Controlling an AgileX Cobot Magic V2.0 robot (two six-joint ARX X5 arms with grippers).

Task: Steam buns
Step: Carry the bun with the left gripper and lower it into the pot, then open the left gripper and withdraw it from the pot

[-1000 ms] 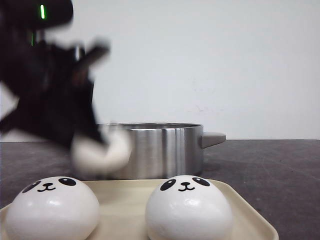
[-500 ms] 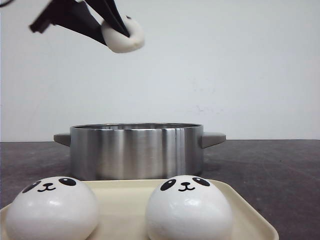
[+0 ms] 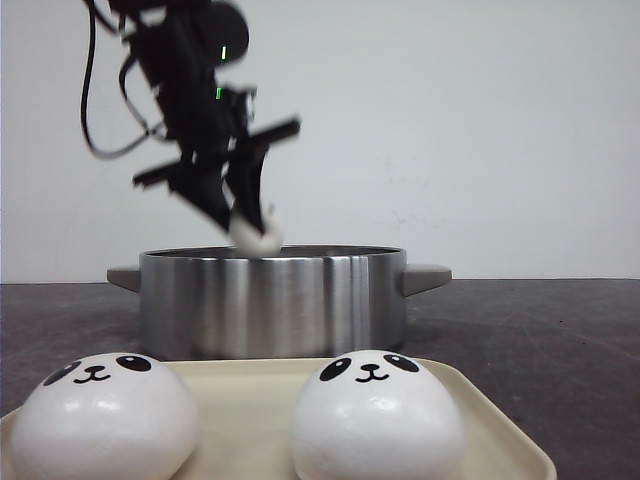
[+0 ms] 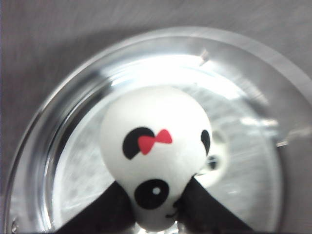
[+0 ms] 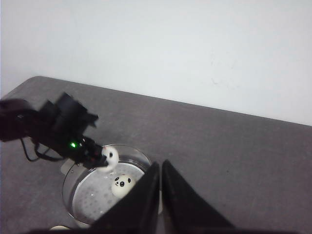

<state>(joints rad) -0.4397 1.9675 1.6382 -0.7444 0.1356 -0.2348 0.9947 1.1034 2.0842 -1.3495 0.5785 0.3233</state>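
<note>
The left hand (image 3: 243,212) gripped a bun (image 3: 256,236) directly above the pot (image 3: 272,300), at its rim; the right hand (image 5: 161,187), fingers together, waited farther off.

White panda-faced buns (image 3: 378,415), red bow

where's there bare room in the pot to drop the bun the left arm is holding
The pot already holds one bun, lying toward the side nearer the right pincer. The perforated floor on the handle side of that bun looks bare. The left pincer holds its bun at the rim. The tray in front is crowded: two buns, with only a strip between them.
</note>
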